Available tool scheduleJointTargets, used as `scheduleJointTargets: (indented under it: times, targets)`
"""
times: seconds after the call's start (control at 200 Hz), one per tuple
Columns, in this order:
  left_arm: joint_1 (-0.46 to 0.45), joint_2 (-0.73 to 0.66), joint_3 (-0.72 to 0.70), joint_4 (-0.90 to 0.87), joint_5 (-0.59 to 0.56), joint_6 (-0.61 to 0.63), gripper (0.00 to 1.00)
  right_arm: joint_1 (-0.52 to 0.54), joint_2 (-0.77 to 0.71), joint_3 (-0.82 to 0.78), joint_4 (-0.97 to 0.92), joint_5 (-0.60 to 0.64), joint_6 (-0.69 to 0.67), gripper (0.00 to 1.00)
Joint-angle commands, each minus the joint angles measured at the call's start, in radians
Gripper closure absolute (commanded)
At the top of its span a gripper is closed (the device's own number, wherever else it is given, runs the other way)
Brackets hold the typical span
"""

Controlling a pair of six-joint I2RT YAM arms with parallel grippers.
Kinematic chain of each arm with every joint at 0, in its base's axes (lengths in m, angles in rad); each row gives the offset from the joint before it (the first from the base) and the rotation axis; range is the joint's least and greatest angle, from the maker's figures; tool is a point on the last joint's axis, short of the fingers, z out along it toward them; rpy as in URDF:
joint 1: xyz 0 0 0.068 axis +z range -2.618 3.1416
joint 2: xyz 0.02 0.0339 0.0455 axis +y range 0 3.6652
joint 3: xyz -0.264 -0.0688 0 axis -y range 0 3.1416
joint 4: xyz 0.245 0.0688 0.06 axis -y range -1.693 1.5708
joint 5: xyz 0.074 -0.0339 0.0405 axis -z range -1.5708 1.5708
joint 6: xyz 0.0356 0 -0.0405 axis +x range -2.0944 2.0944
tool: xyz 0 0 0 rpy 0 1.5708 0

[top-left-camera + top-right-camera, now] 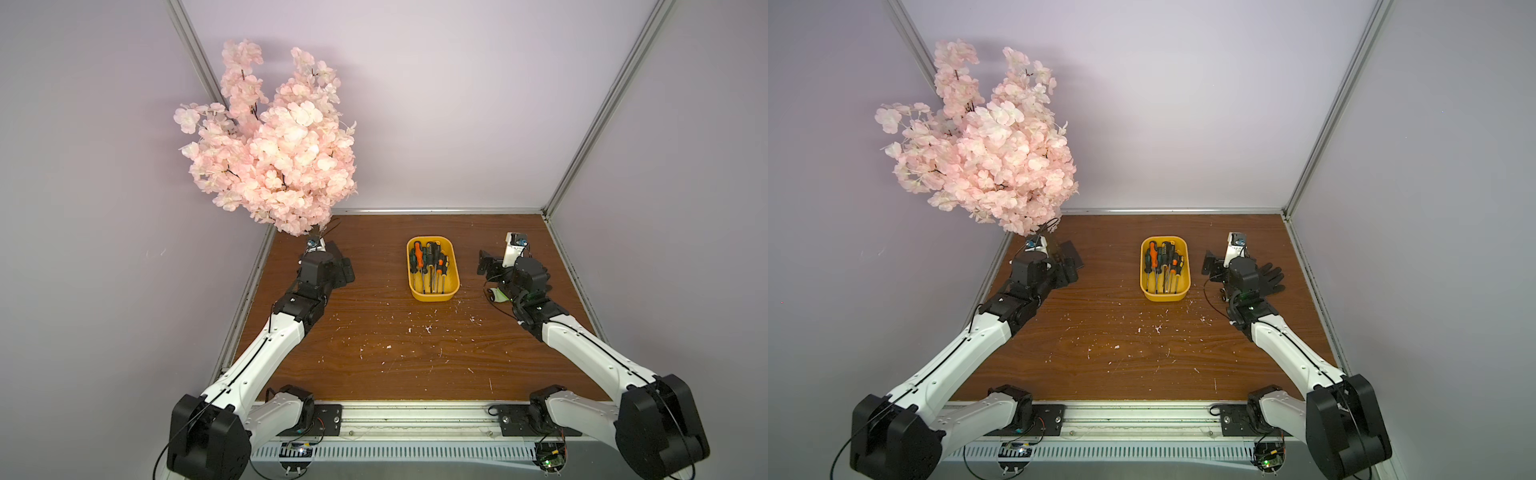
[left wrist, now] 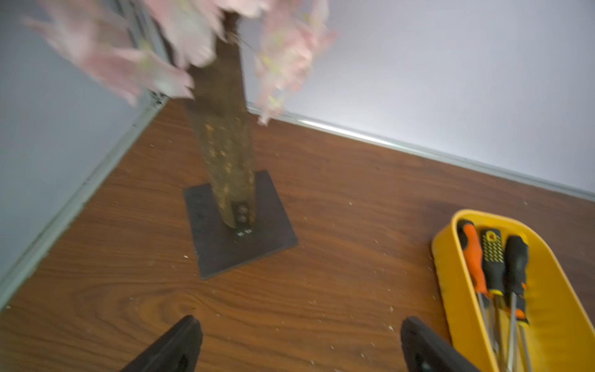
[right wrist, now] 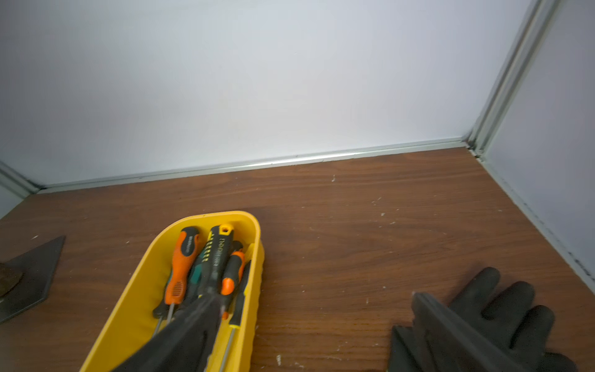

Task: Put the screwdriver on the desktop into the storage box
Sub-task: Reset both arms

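Quick headcount: two arms, two end effectors, one yellow storage box (image 1: 432,296), one pink blossom tree (image 1: 270,141) on one dark square base (image 2: 212,257), and one black glove (image 1: 1271,276). In the box I count at least five screwdrivers (image 1: 430,266). They overlap, so I can't give an exact number. Handles point toward the back wall, shafts toward the arms.

The box sits on the brown counter (image 1: 395,345), about the middle of its width and toward the back, between the two end effectors. The left end effector (image 2: 301,325) is spread wide with nothing in it. It's beside the tree base, and the box is well off to its right. The right end effector (image 3: 309,306) is also wide open and empty, with the box near on its left. In the right wrist view one finger overlaps the box and the other overlaps the glove.
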Motion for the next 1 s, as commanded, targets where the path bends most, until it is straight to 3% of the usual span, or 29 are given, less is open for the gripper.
scheduleJointTargets:
  times: [0.0, 0.125, 0.31, 0.515, 0.726, 0.996]
  targets:
    - [0.090, -0.033, -0.100, 0.147, -0.051, 0.071, 0.01, -0.044, -0.048, -0.050, 0.117, 0.051, -0.057, 0.01]
    - [0.171, -0.033, -0.231, 0.336, -0.074, 0.114, 0.01, -0.108, -0.081, -0.150, 0.220, 0.084, -0.078, 0.01]
    - [0.175, 0.040, -0.385, 0.648, -0.167, 0.250, 0.01, -0.162, -0.079, -0.313, 0.438, 0.168, -0.164, 0.01]
    - [0.179, 0.169, -0.443, 0.850, -0.224, 0.289, 0.01, -0.207, -0.039, -0.435, 0.606, 0.190, -0.203, 0.01]
    - [0.179, 0.307, -0.491, 1.081, -0.221, 0.316, 0.01, -0.214, 0.103, -0.498, 0.813, 0.120, -0.172, 0.01]
    - [0.178, 0.381, -0.509, 1.237, -0.186, 0.350, 0.01, -0.213, 0.334, -0.542, 1.125, 0.018, -0.201, 0.01]
